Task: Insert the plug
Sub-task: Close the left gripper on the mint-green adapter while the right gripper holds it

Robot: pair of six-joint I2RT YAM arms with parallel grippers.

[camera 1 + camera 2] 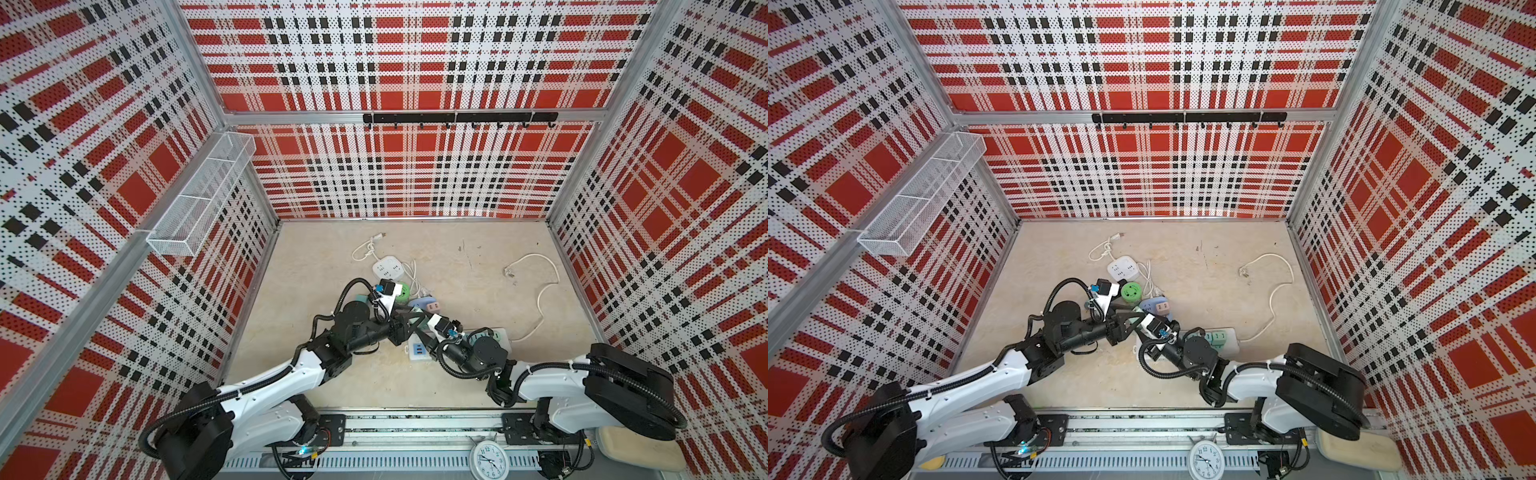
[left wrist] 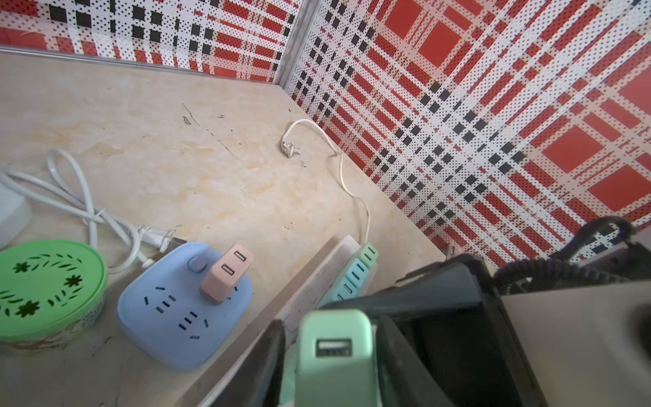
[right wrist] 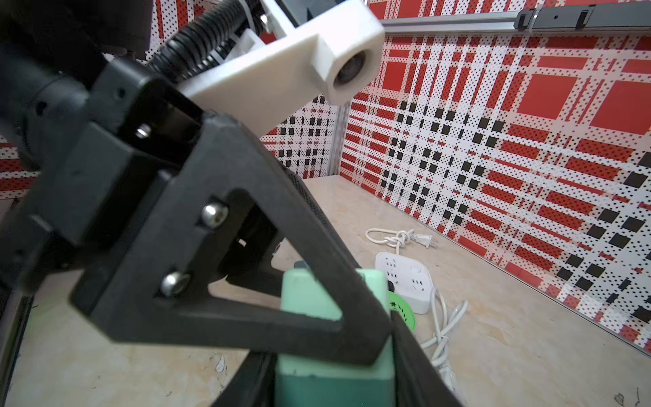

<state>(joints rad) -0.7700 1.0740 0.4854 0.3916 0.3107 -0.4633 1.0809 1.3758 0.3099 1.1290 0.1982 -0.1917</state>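
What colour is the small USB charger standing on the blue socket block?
Pale pink. The USB charger shows best in the left wrist view.

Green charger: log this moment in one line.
left gripper: shut on green charger | right gripper: shut on green charger | inserted: not yet

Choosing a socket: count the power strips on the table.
3: white square strip at the back; blue strip holding a pink charger, mid-table; long strip partly under the right arm. More may be hidden.
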